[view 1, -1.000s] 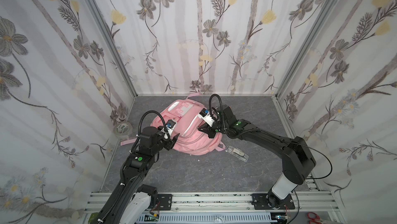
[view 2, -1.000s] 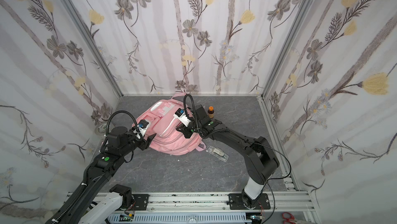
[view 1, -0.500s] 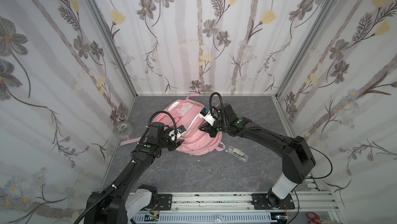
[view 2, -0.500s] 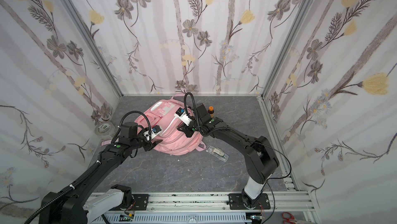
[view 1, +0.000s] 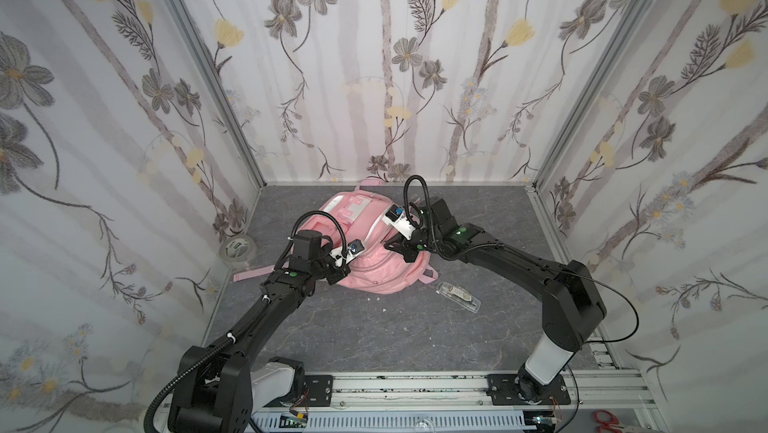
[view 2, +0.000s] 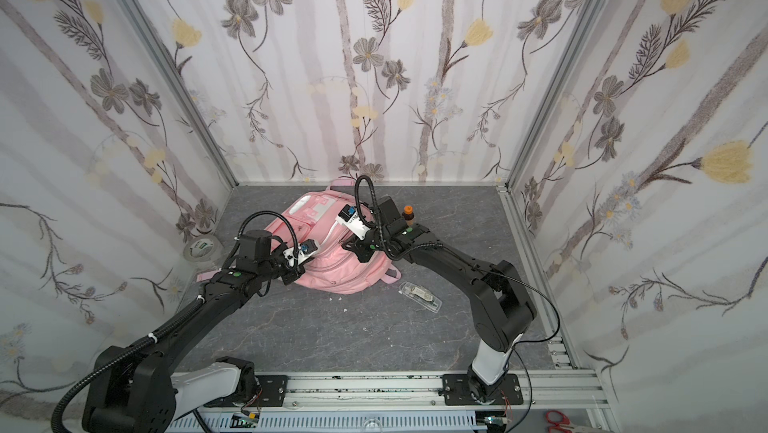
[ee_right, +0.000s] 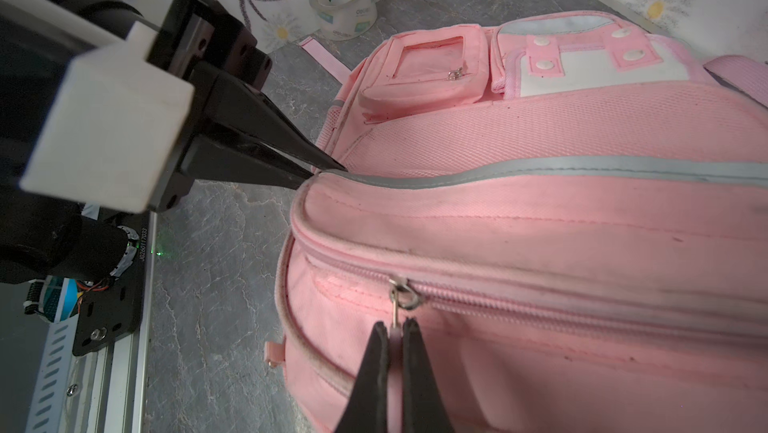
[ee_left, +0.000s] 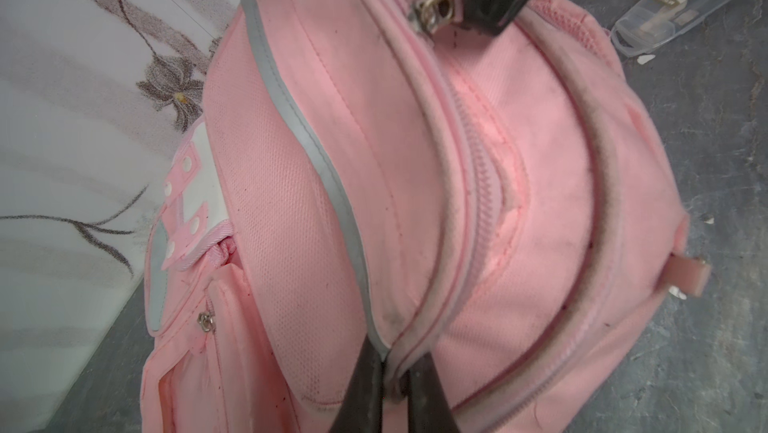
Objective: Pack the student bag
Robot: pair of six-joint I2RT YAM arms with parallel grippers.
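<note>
item under inspection: the student bag (view 1: pixel 376 271), pink, lies on its back on the grey table (view 1: pixel 374 339), left of centre and towards the far wall, front pockets facing up. seen in both top views (view 2: pixel 332 275).

left gripper (view 1: pixel 337 276): at the near left end of the bag. the left wrist view shows its jaws drawn narrow, with a fold of the bag's piped seam pinched between the fingertips (ee_left: pixel 374 372). the right wrist view confirms this: the tips (ee_right: pixel 328 171) meet at the end of the grey reflective strip (ee_right: pixel 540 167).

right gripper (view 1: pixel 395 246): on the right side of the bag, reaching in from the right. jaws are narrow and clamped on the pink tab of the zipper pull (ee_right: pixel 401 300); the metal ring sits just clear of the fingertips. the zip on the left-gripper side of the slider is closed.

other items noted:
- tape roll (view 1: pixel 237 249), against the left wall, apart from the bag.
- clear plastic case (view 1: pixel 457 296), flat on the table just right of the bag's near end, not touching it.
- small bottle with orange cap (view 2: pixel 409 214), upright, beyond the right arm, in a top view.
</note>
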